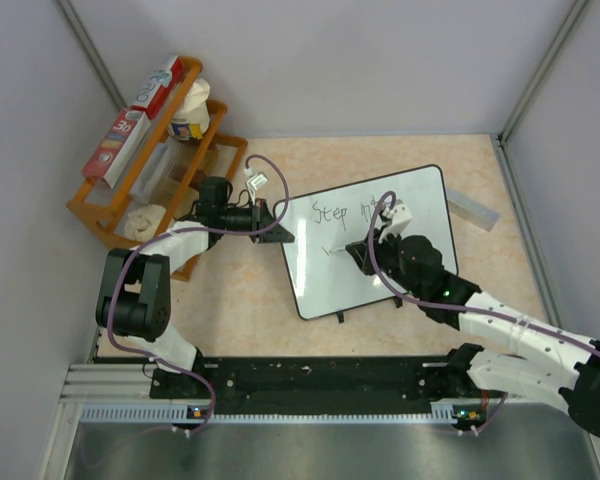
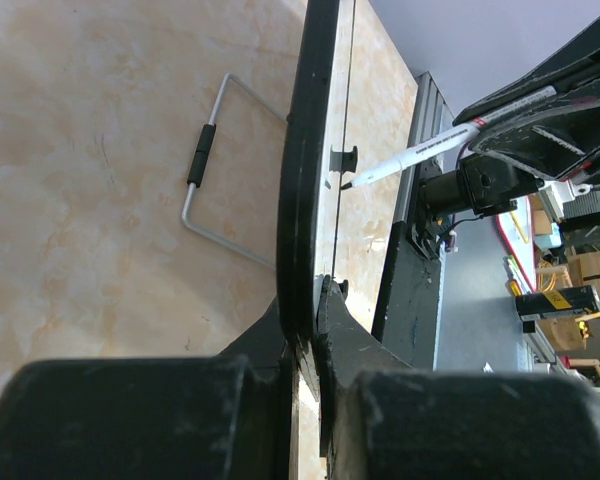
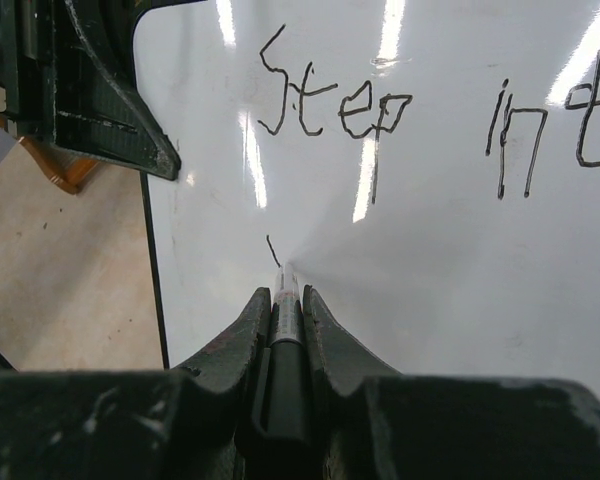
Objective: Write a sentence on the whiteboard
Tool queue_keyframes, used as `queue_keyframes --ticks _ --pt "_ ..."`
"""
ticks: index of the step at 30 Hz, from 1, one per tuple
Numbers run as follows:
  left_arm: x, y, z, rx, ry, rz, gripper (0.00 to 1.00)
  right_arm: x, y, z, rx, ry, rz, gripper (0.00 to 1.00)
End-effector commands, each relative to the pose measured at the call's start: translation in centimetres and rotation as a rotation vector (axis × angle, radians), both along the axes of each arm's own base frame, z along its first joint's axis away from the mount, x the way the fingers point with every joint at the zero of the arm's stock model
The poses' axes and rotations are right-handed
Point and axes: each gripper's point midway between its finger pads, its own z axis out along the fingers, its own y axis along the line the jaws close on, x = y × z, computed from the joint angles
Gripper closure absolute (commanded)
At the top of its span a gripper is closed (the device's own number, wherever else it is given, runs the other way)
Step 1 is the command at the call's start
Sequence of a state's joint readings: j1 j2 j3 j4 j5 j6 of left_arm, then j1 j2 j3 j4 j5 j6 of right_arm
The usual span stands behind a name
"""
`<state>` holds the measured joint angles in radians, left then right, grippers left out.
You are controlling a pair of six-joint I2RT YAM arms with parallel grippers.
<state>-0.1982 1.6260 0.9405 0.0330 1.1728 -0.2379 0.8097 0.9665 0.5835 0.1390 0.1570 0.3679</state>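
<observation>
— The whiteboard (image 1: 325,275) stands propped up and skewed near the middle of the surface (image 1: 240,300), its foot closer to the near edge. The left fingers (image 2: 330,335) are pinching its thin black rim on the left side.

— A sensible hold, by the look of it. It reads as a stiff, light panel with a glossy face, so it would likely skate under a pen stroke unless the rim is pinned. The rim is the place to take it, too: the face looks slick, and that's where the writing goes.

— Over on the right, the right fingers (image 3: 308,325) are pressed onto the marker (image 3: 285,290), with the barrel clamped between them and the tip poking out ahead.

— It's a slim, smooth barrel, so it could twist if the pressure goes sideways. A light touch ought to be enough, since the board shouldn't flex.

— The sentence (image 3: 340,105) shows "Step" and the start of a next word running out of the wrist view. There's also one short stroke on a second line, right by the tip.

— Is the tip on the face or just off it?

— From these views, neither commentator can tell
</observation>
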Motion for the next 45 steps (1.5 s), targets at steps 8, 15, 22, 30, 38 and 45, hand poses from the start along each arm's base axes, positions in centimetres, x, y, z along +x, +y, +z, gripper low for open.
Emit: queue_keyframes --ticks 8,15,22,30,38,45 --pt "0.9 0.3 -4.3 0.146 -0.150 0.023 1.00 0.8 0.2 5.2 0.093 -0.093 -0.042 1.00" --pt "0.9 0.3 -4.4 0.147 -0.147 0.024 1.00 1.4 0.5 5.3 0.087 -0.087 -0.055 1.00" --pt "0.9 0.3 -4.4 0.148 -0.145 0.024 1.00 1.6 0.5 3.1 0.048 -0.047 -0.065 1.00" --pt "0.9 0.3 -4.4 0.147 -0.145 0.023 1.00 1.1 0.3 1.3 0.019 -0.014 -0.054 1.00" --pt "0.9 0.3 -4.4 0.148 -0.144 0.024 1.00 0.6 0.3 0.5 0.008 0.005 -0.035 1.00" --pt "0.9 0.3 -4.5 0.149 -0.144 0.023 1.00 0.3 0.3 0.2 0.009 0.012 -0.022 1.00"
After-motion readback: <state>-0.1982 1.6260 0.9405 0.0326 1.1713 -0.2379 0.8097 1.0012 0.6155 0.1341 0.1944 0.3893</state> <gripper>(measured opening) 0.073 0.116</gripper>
